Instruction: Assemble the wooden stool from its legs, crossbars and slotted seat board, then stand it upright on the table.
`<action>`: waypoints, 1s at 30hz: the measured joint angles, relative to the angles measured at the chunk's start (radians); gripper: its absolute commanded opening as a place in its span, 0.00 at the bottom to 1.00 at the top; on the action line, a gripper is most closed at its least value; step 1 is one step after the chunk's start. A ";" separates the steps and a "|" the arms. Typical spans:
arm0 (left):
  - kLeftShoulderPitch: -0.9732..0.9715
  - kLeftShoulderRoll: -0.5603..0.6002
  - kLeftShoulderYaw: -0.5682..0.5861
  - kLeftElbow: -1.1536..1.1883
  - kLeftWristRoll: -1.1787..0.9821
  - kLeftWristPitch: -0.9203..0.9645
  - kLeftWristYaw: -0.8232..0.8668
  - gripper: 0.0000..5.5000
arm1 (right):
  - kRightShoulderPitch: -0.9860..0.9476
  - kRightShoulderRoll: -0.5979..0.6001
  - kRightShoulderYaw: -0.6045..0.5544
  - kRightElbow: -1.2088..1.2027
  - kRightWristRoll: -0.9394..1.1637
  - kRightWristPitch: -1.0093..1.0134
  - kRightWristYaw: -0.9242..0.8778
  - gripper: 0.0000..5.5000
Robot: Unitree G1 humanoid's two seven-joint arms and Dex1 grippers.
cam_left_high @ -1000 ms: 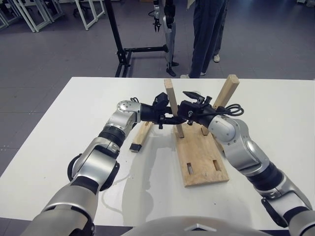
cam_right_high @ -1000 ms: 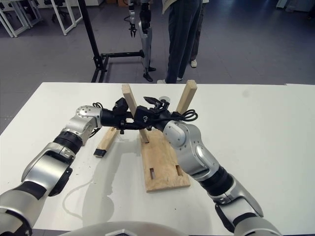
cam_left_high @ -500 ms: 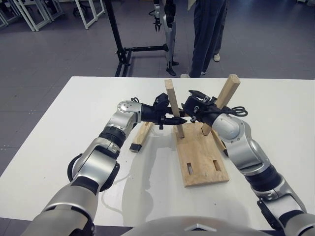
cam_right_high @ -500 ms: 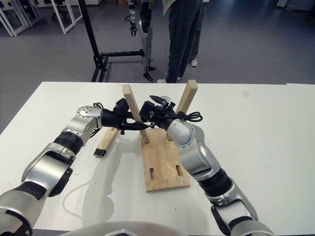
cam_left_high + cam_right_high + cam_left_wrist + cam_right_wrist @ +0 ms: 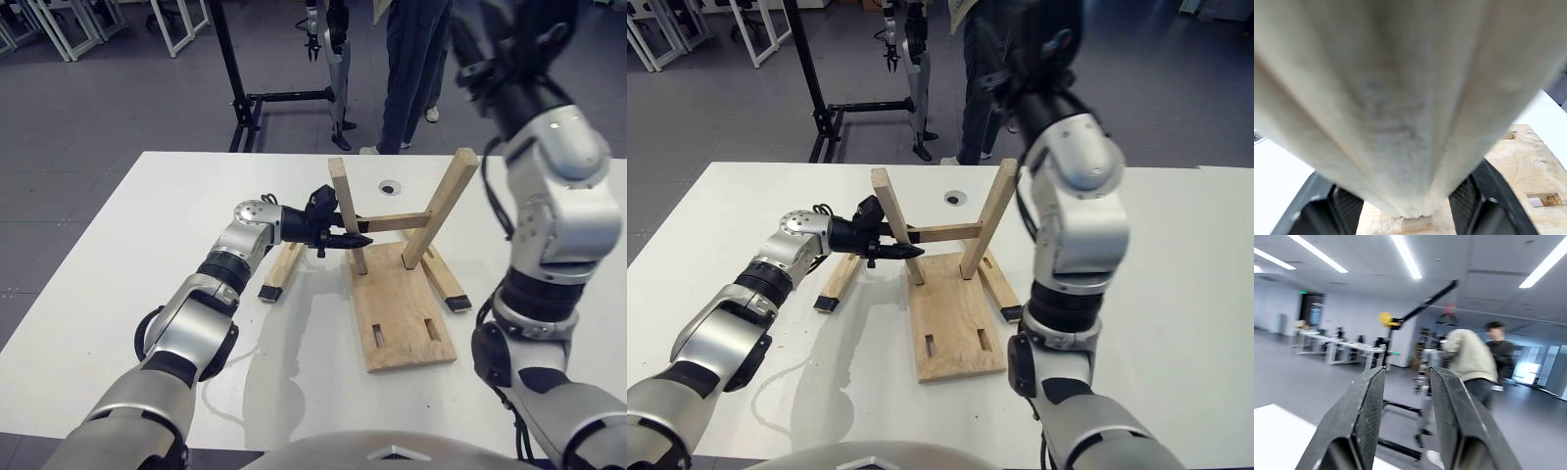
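The left claw point(image 5: 348, 238) was closed on the left upright leg point(image 5: 342, 196), gripping it at about the height where the crossbar point(image 5: 397, 222) meets it. In the left wrist view, the wood sat between the dark fingers point(image 5: 1347, 209). That leg stood tilted at the far end of the seat board point(image 5: 402, 308), which lay flat on the white counter point(image 5: 147, 255) with its open slots at the near end. The crossbar ran from the gripped leg to the right upright leg point(image 5: 443, 201), which also stood on the board and leaned outward to the right.

One loose wooden piece point(image 5: 280, 269) with a dark end lay on the counter just left of the board, beneath the left forearm. A second loose piece point(image 5: 447, 282), also dark-ended, lay along the board's right edge. A small round hole point(image 5: 391, 186) was noted in the counter behind the assembly.

The right claw point(image 5: 1407, 369) was held high above the counter, well apart from the stool parts, its fingers spread with nothing between them.
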 measured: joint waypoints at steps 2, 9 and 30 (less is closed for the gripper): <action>0.000 0.000 0.000 0.000 0.000 0.000 0.000 0.38 | 0.011 -0.058 -0.102 0.017 0.016 0.029 -0.016 0.37; 0.001 0.000 0.000 0.000 0.000 -0.001 0.000 0.38 | 0.318 -0.170 -0.255 0.288 0.014 0.032 -0.024 0.55; 0.007 0.071 0.000 -0.001 -0.020 -0.015 -0.023 0.38 | 0.523 -0.193 0.246 0.048 0.208 0.283 0.184 0.55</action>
